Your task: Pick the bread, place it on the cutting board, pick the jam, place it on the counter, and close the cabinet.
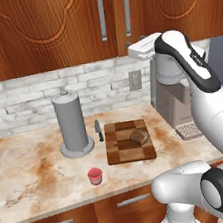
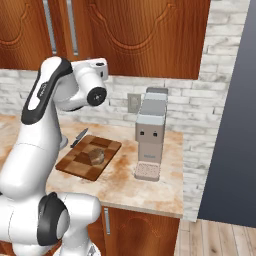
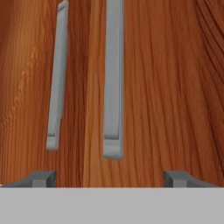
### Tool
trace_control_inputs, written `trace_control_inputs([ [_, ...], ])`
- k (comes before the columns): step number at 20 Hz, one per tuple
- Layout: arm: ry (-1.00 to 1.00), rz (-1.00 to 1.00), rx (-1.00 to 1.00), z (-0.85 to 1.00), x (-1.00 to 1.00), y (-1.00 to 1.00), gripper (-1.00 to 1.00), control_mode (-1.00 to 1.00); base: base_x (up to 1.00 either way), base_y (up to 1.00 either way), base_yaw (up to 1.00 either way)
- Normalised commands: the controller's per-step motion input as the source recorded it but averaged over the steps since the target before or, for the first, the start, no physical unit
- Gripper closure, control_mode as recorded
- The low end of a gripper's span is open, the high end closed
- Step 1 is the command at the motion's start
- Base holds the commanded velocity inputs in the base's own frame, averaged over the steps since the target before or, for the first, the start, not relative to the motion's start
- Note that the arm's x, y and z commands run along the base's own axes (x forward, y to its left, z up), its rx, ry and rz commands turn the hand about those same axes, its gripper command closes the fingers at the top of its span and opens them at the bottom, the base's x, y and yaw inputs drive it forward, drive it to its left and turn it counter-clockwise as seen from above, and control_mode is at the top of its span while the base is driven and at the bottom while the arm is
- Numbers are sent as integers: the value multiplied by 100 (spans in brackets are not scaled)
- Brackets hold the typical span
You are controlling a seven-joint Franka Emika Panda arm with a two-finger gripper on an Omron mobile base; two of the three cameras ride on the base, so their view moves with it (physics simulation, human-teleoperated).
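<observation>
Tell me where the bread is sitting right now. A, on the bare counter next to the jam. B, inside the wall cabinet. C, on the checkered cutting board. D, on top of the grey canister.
C: the bread lies on the cutting board, toward its back right part, while the jam stands apart on the counter in front of the grey canister.

Glossy white arm (image 1: 205, 114) — rounded segments, dark grey joint bands — with small dark gripper (image 3: 111, 178) tips.
</observation>
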Motion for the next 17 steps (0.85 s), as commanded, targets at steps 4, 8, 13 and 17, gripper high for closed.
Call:
trace_control_inputs([
  [4, -3, 0, 0, 0, 29, 0, -100, -100, 0, 0, 0],
  [8, -3, 0, 0, 0, 34, 1, -100, -100, 0, 0, 0],
  [13, -1, 0, 0, 0, 20, 0, -100, -100, 0, 0, 0],
  [17, 0, 0, 0, 0, 0, 2, -100, -100, 0, 0, 0],
])
